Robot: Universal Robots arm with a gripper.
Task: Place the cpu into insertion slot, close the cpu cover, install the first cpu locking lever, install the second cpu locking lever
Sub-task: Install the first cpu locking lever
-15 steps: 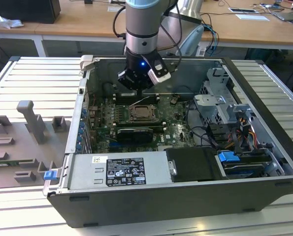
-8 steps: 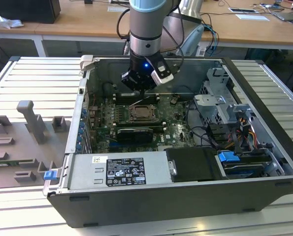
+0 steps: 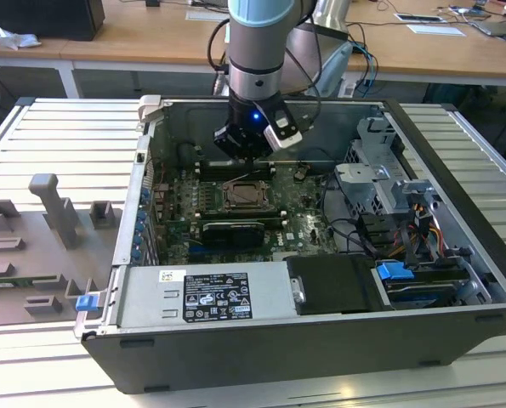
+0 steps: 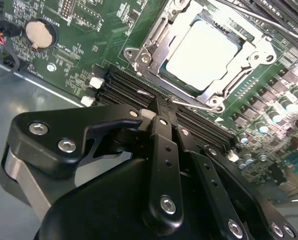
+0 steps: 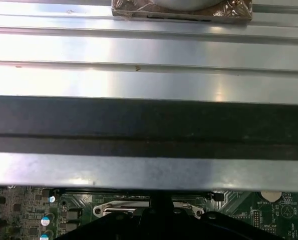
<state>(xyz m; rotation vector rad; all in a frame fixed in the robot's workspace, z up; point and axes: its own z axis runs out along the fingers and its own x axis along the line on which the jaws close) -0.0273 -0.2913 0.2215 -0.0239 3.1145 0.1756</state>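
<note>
Second wrist view: cpu (image 4: 204, 52) seated under closed cpu cover (image 4: 161, 37). Gripper (image 4: 161, 107), fingers together and empty, hangs just beside a thin lever (image 4: 189, 104) at the cover's edge

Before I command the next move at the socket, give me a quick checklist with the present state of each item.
1. Cpu lying in the slot: ok, pale top sits flat inside the frame.
2. Cover down over the cpu: ok, it frames the chip.
3. Levers latched: cannot tell; a thin wire runs along the socket's edge.
4. Gripper near that wire: ok.
5. Gripper just behind the socket in the exterior view: ok.
</note>
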